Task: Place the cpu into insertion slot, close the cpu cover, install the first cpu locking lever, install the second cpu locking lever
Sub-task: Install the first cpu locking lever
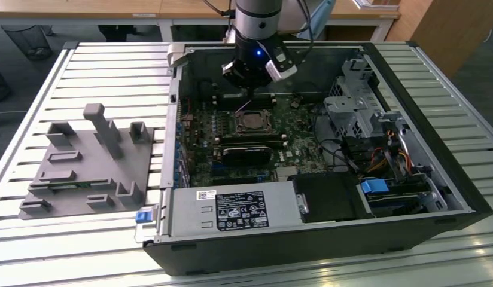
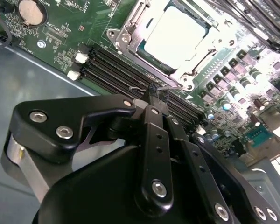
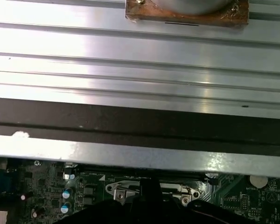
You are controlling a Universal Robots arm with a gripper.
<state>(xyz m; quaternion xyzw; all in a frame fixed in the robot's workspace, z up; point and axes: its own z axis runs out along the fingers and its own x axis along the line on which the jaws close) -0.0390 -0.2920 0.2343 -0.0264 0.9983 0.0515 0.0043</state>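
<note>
The black two-finger gripper has its fingers drawn together. In the second wrist view their tips meet at a thin silver wire locking lever, though I cannot tell whether the wire is pinched between them. Just past the tips lies the thin silver metal cpu cover, folded flat. Its square window frames the small square silvery-beige cpu, which sits inside the square silver-rimmed insertion slot. In the exterior view the gripper hangs at 12 o'clock from the slot, close above its far edge, so the cpu lies at 6 o'clock from the fingertips. Long narrow black memory slots run beside the socket, under the fingers, on the green motherboard. The board lies in the open black computer case. At 9 o'clock from the case stands a grey plastic fixture block, on the slatted aluminium table.
</note>
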